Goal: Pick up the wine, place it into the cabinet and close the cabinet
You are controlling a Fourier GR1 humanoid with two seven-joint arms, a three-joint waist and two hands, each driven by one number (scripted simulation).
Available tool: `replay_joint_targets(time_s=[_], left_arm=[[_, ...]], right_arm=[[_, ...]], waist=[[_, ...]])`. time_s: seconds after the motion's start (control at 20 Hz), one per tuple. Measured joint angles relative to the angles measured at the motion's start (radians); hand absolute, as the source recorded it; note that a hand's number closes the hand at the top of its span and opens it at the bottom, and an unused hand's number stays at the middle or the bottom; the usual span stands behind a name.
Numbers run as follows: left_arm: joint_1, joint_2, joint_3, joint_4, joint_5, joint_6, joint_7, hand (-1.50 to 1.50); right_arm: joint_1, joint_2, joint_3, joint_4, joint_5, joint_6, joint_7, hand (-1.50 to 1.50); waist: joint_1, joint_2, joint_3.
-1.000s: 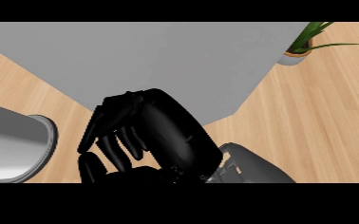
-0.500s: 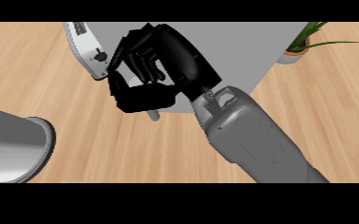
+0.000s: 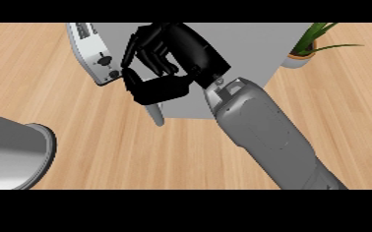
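Nearest me, a grey forearm (image 3: pixel 265 132) runs up from the lower right over the wooden worktop (image 3: pixel 94 142), and a grey rounded thing (image 3: pixel 22 152) sits at the lower left edge. My right hand (image 3: pixel 170 61) is further out, fingers curled, thumb tucked below; I can't tell what it grips. It lies against the grey cabinet (image 3: pixel 240 44). A toaster (image 3: pixel 94 54) stands just left of it, a plant (image 3: pixel 309 49) far right. I can't see the wine
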Motion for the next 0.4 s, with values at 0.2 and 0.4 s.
replay_joint_targets(time_s=[0.2, 0.4], left_arm=[[-0.05, -0.025, -0.045, 0.011, -0.033, 0.04, 0.009, -1.5], [-0.1, -0.041, -0.079, 0.029, -0.057, 0.073, 0.024, -1.5]], right_arm=[[-0.005, -0.022, -0.005, 0.022, -0.008, 0.044, -0.051, 1.5], [-0.004, -0.027, -0.004, 0.03, -0.01, 0.063, -0.081, 1.5]], waist=[[0.005, -0.003, -0.006], [0.001, -0.006, -0.008]])
